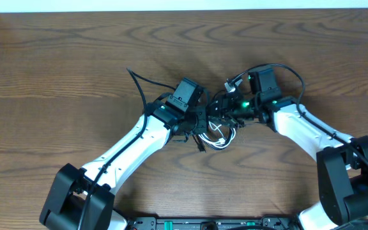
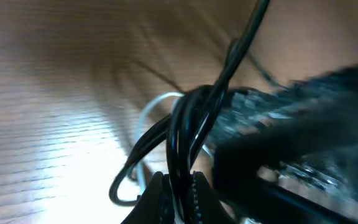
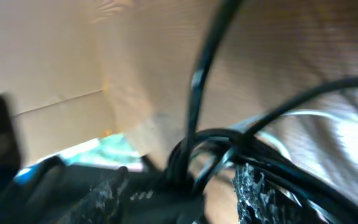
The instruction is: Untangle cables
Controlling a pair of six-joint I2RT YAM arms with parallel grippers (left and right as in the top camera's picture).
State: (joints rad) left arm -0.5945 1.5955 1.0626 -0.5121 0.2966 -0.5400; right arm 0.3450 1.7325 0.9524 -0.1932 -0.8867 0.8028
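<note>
Left tool point(image 2: 178, 190) is fully closed, clamping several strands of the black cable point(image 2: 194, 124). Right tool point(image 3: 182, 186), just beside the left tool, stands partly open with black strands looped between its fingers. White cable point(image 1: 219, 142) hangs coiled above the tabletop point(image 1: 75, 76), touching the tangle beside the left tool.

black cable point(image 1: 217, 107): thin, long, bunched in tight loops mid-table point(image 1: 75, 51); several strands pinched in my left claw point(image 2: 178, 186)
white cable point(image 1: 218, 139): thin, shorter, loose curls hanging above the table, just at the near side of the black bunch
tangle: white loops pass under black strands, touching
</note>
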